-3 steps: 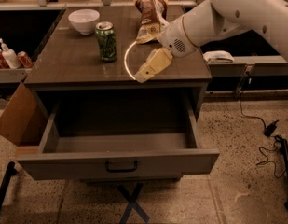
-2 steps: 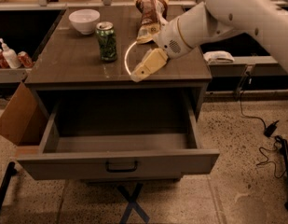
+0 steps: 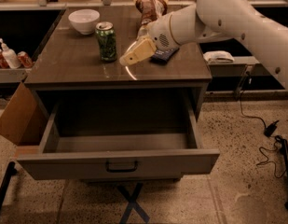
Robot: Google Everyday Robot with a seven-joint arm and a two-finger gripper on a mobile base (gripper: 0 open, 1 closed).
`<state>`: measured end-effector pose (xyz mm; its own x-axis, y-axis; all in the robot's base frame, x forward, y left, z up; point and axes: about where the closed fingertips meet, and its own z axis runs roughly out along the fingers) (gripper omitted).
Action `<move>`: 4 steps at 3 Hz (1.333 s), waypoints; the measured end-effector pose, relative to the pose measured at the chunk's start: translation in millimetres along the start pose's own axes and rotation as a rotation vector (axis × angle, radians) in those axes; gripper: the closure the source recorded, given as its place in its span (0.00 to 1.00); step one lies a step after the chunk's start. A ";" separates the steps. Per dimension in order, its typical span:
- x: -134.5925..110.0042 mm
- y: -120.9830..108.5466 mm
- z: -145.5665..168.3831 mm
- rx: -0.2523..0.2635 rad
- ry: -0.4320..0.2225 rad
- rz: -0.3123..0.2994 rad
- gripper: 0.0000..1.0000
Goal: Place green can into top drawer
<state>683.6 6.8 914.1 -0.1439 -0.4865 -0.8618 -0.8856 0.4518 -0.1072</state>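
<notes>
The green can [image 3: 106, 41] stands upright on the cabinet top [image 3: 78, 64], left of centre. My gripper [image 3: 129, 58] is just to the right of the can, a little above the top, its pale fingers pointing left and down toward the can's base. It holds nothing. The top drawer [image 3: 116, 160] is pulled fully open below, with its dark bar handle [image 3: 121, 166] at the front centre. The drawer's inside looks empty.
A white bowl [image 3: 84, 21] sits at the back left of the top. A brown snack bag [image 3: 150, 8] lies behind my arm, and a dark flat packet [image 3: 164, 56] just right of my gripper. A cardboard flap [image 3: 15, 118] stands left of the drawer. Red cans [image 3: 24, 59] and a bottle sit on a left shelf.
My gripper has moved left, closer to the green can. The can and the drawer have not moved.
</notes>
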 end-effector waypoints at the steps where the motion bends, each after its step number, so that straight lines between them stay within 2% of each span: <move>1: -13.2 -8.8 26.8 0.032 -0.035 0.003 0.00; 3: -23.4 -19.9 80.3 0.047 -0.090 0.043 0.00; 4: -27.6 -22.8 95.7 0.049 -0.112 0.052 0.00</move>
<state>750.0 81.5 892.9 -0.1363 -0.3757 -0.9167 -0.8552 0.5117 -0.0826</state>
